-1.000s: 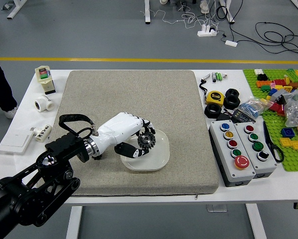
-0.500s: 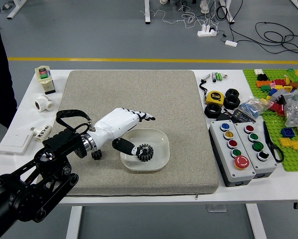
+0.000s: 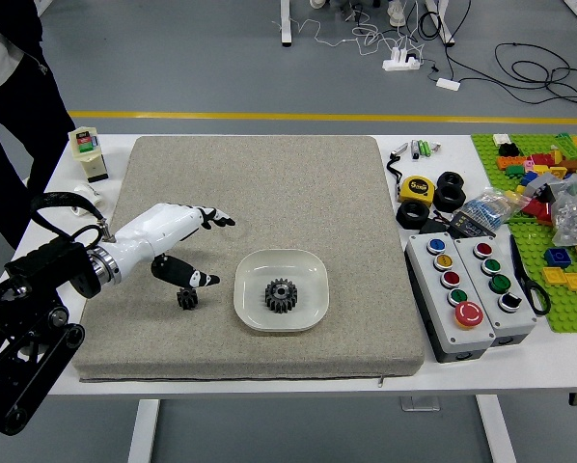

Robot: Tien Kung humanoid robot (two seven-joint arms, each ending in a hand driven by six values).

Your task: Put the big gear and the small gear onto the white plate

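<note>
My left hand (image 3: 214, 249) is over the left part of the grey mat, fingers spread and holding nothing. The big gear (image 3: 281, 296) lies inside the white plate (image 3: 313, 313), near its middle. Left of the plate, the small gear (image 3: 187, 299) sits on the mat, just below my thumb in the picture; whether the thumb touches it I cannot tell. My right hand is out of view.
The grey mat (image 3: 366, 212) covers the table's middle. To its right stand button boxes (image 3: 453, 299), a yellow tape measure (image 3: 416, 189), black rings and a green brick board (image 3: 568, 309). A white-and-green device (image 3: 87, 152) stands far left. A person stands beyond the table's left side.
My left hand let go of the big gear, leaving it in the plate, and moved left toward the small gear. The person at the far left came further into view.
</note>
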